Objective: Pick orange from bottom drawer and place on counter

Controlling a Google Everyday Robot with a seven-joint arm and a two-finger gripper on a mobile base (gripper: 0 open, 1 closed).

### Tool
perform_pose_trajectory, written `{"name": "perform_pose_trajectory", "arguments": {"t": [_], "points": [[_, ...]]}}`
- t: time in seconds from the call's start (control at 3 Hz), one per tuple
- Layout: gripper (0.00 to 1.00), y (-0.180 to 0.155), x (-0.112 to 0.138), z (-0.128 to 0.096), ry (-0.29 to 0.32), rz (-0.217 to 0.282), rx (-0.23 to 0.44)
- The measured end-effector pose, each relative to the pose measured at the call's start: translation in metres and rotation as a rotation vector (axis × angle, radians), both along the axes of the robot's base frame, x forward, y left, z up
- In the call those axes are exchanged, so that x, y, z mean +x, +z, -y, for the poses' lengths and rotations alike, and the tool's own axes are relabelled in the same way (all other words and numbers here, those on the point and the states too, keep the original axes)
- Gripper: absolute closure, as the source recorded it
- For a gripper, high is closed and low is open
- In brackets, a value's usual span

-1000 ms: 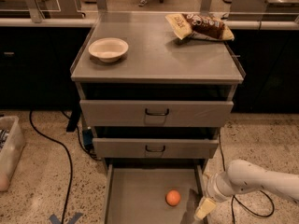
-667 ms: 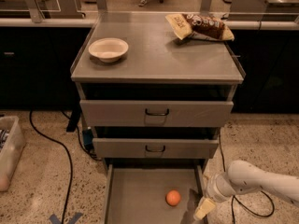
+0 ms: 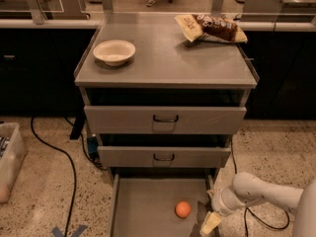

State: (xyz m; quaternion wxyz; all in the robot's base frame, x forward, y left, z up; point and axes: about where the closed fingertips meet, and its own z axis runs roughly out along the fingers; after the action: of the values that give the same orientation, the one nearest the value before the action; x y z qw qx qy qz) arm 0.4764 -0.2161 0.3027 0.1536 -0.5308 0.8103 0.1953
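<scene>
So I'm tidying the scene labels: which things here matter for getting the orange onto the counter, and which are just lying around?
For the job: orange, in the open bottom drawer; counter; tool, low at the drawer's right edge, beside the orange.
Lying about: white bowl and snack bag on the counter; black cable and plastic bin on the floor.

Only the white arm's cream-tipped gripper had moved, and only barely. Low at the right front of the open grey metal bottom drawer, it had edged slightly left and down, ending just right of the small round orange.
</scene>
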Motion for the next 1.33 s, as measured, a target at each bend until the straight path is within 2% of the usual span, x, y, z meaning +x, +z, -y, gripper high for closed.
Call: {"name": "perform_pose_trajectory", "arguments": {"t": [0.33,1.0,1.33], "points": [[0.0,-0.033,0.006,-0.011,0.024,-0.001,0.014],[0.0,-0.083,0.011,-0.064,0.11,-0.013,0.049],[0.0,-0.09,0.012,-0.065,0.109,-0.016,0.042]]}}
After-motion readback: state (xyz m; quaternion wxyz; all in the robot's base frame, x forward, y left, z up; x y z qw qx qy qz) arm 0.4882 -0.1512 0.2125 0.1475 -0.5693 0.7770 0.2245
